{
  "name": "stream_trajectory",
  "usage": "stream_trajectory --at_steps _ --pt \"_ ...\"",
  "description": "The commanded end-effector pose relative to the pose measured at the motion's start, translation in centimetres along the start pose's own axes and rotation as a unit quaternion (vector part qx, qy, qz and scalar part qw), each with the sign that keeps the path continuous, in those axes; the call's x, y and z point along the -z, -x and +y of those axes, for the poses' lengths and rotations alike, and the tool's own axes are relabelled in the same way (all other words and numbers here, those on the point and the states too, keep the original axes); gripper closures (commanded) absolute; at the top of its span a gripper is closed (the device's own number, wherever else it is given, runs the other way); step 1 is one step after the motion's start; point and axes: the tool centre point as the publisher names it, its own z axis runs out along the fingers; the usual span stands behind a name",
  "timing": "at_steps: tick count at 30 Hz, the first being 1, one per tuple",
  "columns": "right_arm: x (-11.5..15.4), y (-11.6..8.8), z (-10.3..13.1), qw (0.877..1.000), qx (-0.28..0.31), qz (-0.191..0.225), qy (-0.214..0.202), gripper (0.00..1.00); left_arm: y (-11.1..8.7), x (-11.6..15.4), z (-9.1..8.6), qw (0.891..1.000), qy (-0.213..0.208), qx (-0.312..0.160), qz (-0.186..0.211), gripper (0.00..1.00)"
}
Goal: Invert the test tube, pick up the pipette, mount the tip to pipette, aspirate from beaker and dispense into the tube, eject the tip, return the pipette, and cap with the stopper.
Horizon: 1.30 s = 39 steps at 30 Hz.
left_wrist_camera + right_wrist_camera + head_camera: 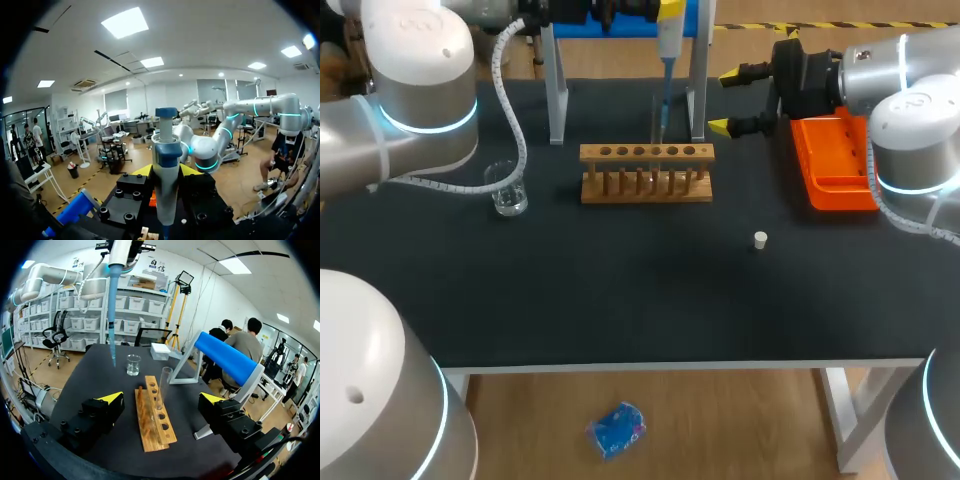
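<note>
Pipette [667,45] clamped upright in left jaws, tip pointing down below them, above the upright tube [656,118]; right jaws apart, empty.

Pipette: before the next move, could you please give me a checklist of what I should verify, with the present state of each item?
1. The left gripper is shut on the pipette: ok.
2. The blue tip is mounted on the pipette: ok.
3. The blue tip is lined up over the test tube: cannot tell, the views disagree.
4. The test tube stands upright in the wooden rack: ok.
5. The right gripper is open and apart from the wooden rack: ok.
6. There is liquid inside the blue tip: cannot tell.
</note>
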Motion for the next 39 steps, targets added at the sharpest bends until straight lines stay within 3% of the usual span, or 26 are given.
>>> stream_trajectory --at_steps 1,10,14,18,34,39 --pt "0.0 -0.1 0.0 1.0 0.0 0.0 0.0 0.0 -2.4 0.3 0.7 1.0 -0.01 0.0 0.0 1.0" --pt "4.2 -3.7 1.9 0.992 -0.045 0.074 0.093 0.0 -5.3 0.4 0.8 0.999 -0.014 -0.002 0.033 1.0" --pt "5.6 -5.6 2.4 0.989 -0.03 0.091 0.109 0.0 -5.9 0.3 1.1 0.999 -0.006 0.0 0.043 1.0" --pt "6.5 -7.8 2.5 0.991 0.024 0.096 0.09 0.0 -6.3 0.2 1.2 0.999 0.012 -0.003 0.05 1.0" --pt "6.5 -7.8 2.5 0.991 0.024 0.096 0.09 0.0 -6.3 0.2 1.2 0.999 0.012 -0.003 0.05 1.0" --pt "5.7 -8.1 2.2 0.989 0.008 0.098 0.114 0.0 -7.4 -0.2 2.4 0.998 0.009 -0.011 0.063 1.0"
